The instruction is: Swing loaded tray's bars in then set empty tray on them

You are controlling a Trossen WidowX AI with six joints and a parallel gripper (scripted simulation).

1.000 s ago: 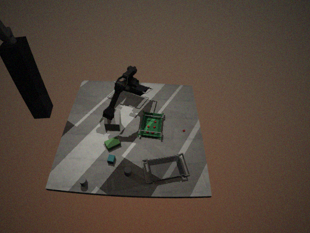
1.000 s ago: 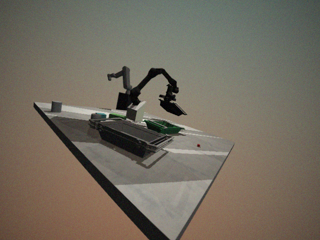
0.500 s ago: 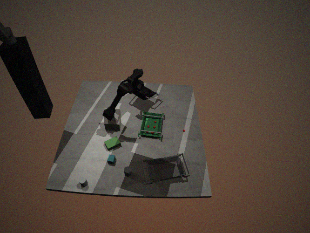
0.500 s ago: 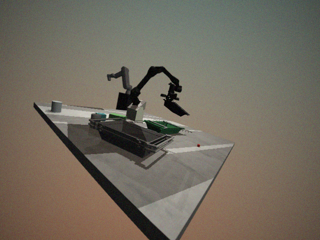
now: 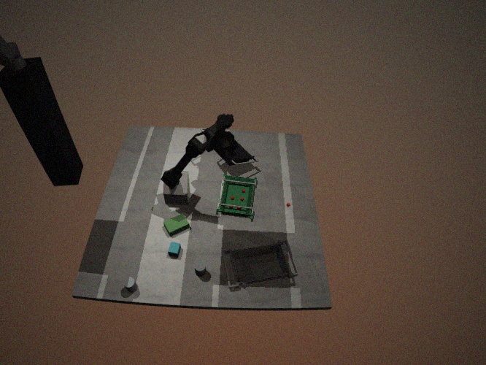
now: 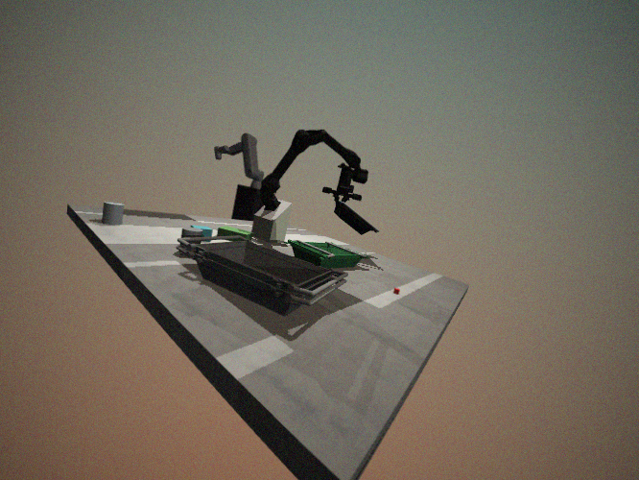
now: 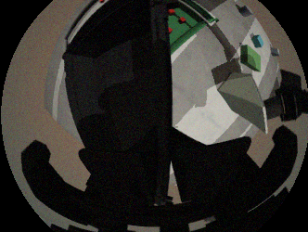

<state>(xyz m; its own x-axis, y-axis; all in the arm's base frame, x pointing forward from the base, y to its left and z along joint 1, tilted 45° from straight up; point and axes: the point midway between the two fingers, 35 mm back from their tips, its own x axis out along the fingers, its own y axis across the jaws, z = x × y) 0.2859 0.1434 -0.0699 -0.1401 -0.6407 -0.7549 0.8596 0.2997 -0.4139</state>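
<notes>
The loaded green tray [image 5: 237,187] [image 6: 335,261] [image 7: 185,38] stands on the table with several small red blocks [image 5: 232,198] inside. Its two wire bars lie across its top, one near each end; the nearer bar [image 5: 235,205] shows plainly in the top view. My gripper [image 6: 337,198] [image 7: 161,127] is shut on the empty black tray [image 5: 236,153] [image 6: 355,218] [image 7: 107,70]. That tray hangs steeply tilted in the air, beyond the green tray's far end in the top view, not touching it. The fingertips are dark and partly hidden in the wrist view.
A larger grey tray [image 5: 257,283] [image 6: 232,281] stands near the front edge. A green block [image 5: 176,224], a blue block [image 5: 174,248] and two grey cylinders [image 5: 200,269] [image 5: 130,285] stand at the left. A loose red block [image 5: 288,204] [image 6: 396,291] lies at the right.
</notes>
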